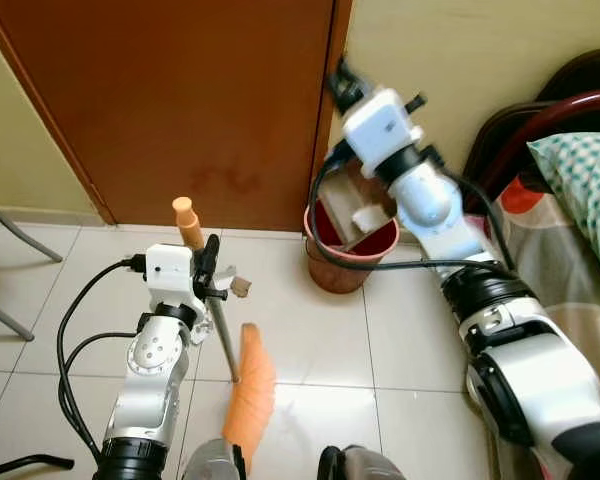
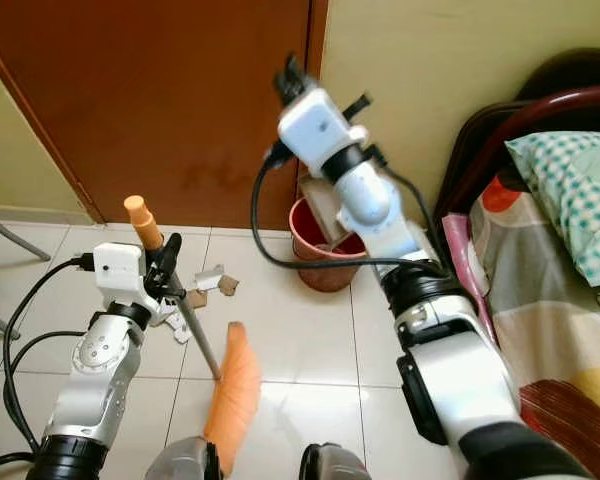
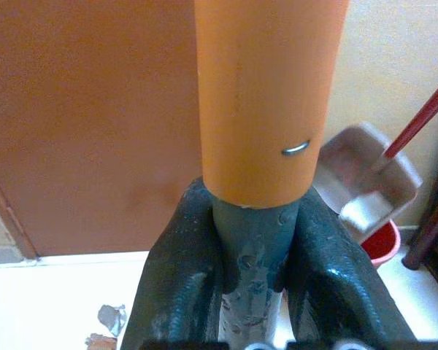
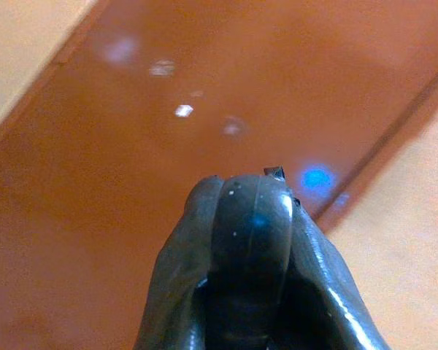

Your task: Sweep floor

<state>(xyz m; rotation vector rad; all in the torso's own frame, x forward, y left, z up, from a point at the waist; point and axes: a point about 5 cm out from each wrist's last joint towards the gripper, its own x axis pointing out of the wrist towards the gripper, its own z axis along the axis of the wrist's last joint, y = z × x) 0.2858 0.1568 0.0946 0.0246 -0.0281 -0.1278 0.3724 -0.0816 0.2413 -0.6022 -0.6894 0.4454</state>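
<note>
Two arms in frame. Left tool (image 3: 252, 251) clamped on broom handle (image 1: 187, 222), held upright over white tile floor (image 1: 300, 330) near paper scraps (image 2: 212, 280). Right tool (image 4: 252, 219) raised, fingers closed on dustpan handle, before brown door (image 1: 180, 100); red bin (image 1: 350, 255) below.

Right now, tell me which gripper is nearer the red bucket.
Right. The right gripper is raised in front of the door, just above the red bucket. The left gripper is off to the bucket's left, shut on the broom handle.
</note>
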